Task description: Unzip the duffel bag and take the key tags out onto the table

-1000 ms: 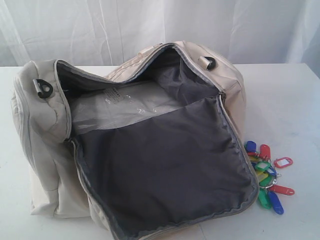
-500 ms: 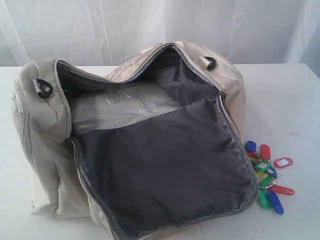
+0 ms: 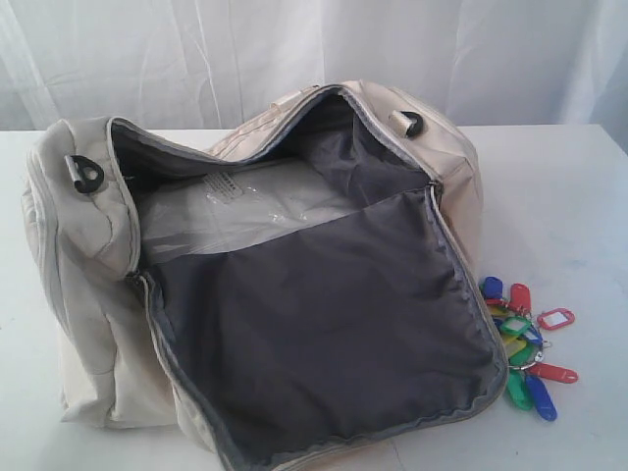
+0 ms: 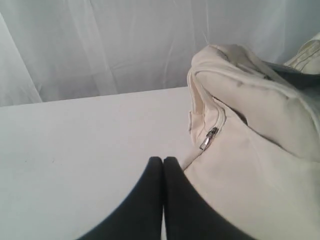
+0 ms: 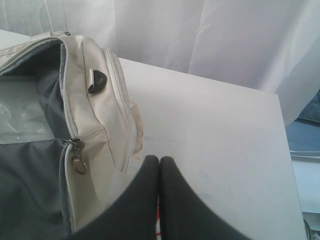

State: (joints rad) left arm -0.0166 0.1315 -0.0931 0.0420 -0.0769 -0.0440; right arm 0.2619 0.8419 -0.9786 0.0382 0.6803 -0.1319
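Observation:
The cream duffel bag [image 3: 88, 245] lies unzipped on the white table [image 3: 569, 196], its flap folded forward to show the dark grey lining [image 3: 314, 334] and a clear plastic sheet inside. The key tags [image 3: 525, 343] lie in a bunch on the table by the bag's right side. Neither arm shows in the exterior view. My left gripper [image 4: 163, 159] is shut and empty, beside the bag's end near a pocket zip pull [image 4: 209, 138]. My right gripper [image 5: 159, 158] is shut too, above the table by the bag's other end and its zip ring [image 5: 79, 165]; a sliver of red shows behind its fingers.
White curtains hang behind the table. The table's right edge [image 5: 287, 165] drops off, with a bluish floor area beyond. A black strap ring [image 3: 86, 175] sits on the bag's left end, another [image 3: 410, 124] at the top right.

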